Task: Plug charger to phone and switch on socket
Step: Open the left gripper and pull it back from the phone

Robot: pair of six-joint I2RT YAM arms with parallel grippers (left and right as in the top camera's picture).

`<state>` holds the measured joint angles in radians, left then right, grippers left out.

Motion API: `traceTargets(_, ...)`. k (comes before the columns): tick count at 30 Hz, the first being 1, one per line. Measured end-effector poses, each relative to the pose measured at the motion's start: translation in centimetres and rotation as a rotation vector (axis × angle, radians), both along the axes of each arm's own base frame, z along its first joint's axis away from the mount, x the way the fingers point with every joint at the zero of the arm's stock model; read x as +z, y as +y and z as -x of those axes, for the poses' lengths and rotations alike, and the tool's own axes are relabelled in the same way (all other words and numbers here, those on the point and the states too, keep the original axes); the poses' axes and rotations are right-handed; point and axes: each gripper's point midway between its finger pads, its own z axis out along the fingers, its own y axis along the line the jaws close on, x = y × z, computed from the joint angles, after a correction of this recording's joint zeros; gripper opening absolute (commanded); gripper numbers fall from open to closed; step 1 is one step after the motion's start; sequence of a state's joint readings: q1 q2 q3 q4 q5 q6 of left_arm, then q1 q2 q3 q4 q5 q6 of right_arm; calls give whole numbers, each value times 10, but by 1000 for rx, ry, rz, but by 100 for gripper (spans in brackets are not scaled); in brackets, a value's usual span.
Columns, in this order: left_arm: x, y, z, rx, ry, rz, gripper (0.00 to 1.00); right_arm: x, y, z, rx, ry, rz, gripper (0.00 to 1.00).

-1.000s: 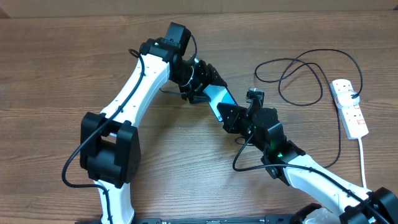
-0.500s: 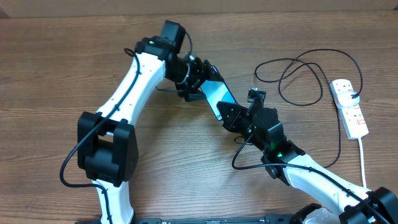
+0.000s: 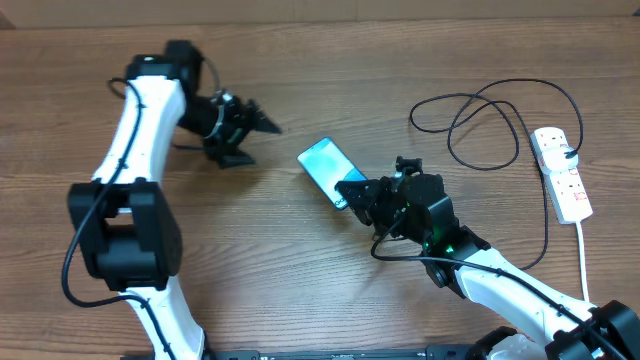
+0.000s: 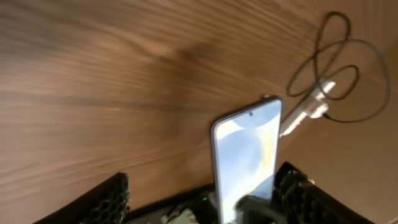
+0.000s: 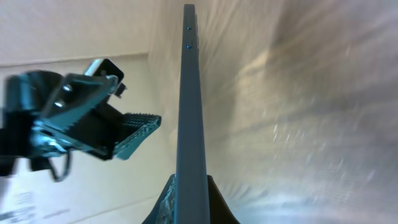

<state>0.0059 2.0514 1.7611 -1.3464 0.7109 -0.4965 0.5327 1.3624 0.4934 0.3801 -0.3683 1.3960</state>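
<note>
The phone, its light-blue screen lit, is held at its near short end by my right gripper, which is shut on it. In the right wrist view the phone shows edge-on between the jaws. My left gripper is open and empty, well left of the phone. Its wrist view shows the phone ahead between its spread fingers. The charger, a thin black cable, lies in loose loops at the right. It runs to the socket, a white power strip. The connector tip cannot be made out.
The socket's thick white cord runs toward the front right edge. The left wrist view also shows the charger loops and the socket beyond the phone. In the right wrist view the left gripper shows to the left of the phone. The tabletop is bare wood.
My left gripper has let go of the phone and swung away to the left. The phone stays in my right gripper, now slightly lower and further left.
</note>
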Motion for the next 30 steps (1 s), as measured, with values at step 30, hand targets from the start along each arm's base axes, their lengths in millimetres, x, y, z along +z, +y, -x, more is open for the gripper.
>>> traceTargets(30, 186, 43, 103, -157, -661, -161, 72, 13, 29, 49, 225, 261, -210, 4)
